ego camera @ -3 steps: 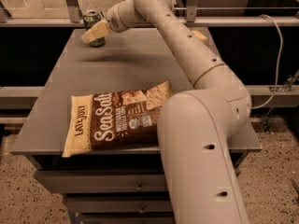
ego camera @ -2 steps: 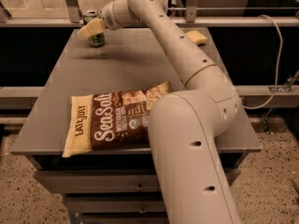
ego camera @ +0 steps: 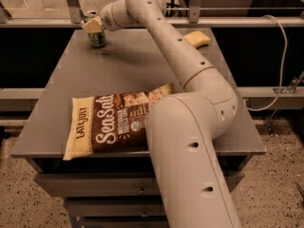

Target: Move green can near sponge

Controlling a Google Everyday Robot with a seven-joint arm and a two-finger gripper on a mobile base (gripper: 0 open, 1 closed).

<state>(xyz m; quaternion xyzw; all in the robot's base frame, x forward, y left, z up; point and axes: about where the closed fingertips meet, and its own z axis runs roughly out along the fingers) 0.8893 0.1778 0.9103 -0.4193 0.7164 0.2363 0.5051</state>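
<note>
Grey metal surface [ego camera: 142, 75] carries three items. Green can [ego camera: 98, 39] stands at the far left. Sponge [ego camera: 197, 38] lies at the far right, close to the far edge. The two are well apart. Chip bag [ego camera: 118, 121] lies flat at the near left, clear of the straight line between can and sponge.

Pincer [ego camera: 93, 25] sits at the top of the can, on its left upper side. Whether it touches the rim, or has its fingers around the can's upper part, cannot be told. How far it is open cannot be told either, so no claim is made that it has hold of the can. Arm [ego camera: 171, 51] runs from the near right diagonally across to the far left.

Judgement: the long reach follows from the can standing at the corner furthest from the base. A nearly level approach needs care with a small upright can, which a sideways push could tip.

Can appearance: small, dark green body with pale markings, silver top rim partly covered by the pincer. Base appears to rest on the surface, with no visible tilt. Much smaller than the bag.

Judgement: the task is at the grasp stage. The can is not yet near the sponge, and the carry would go rightward along the far edge.
</note>
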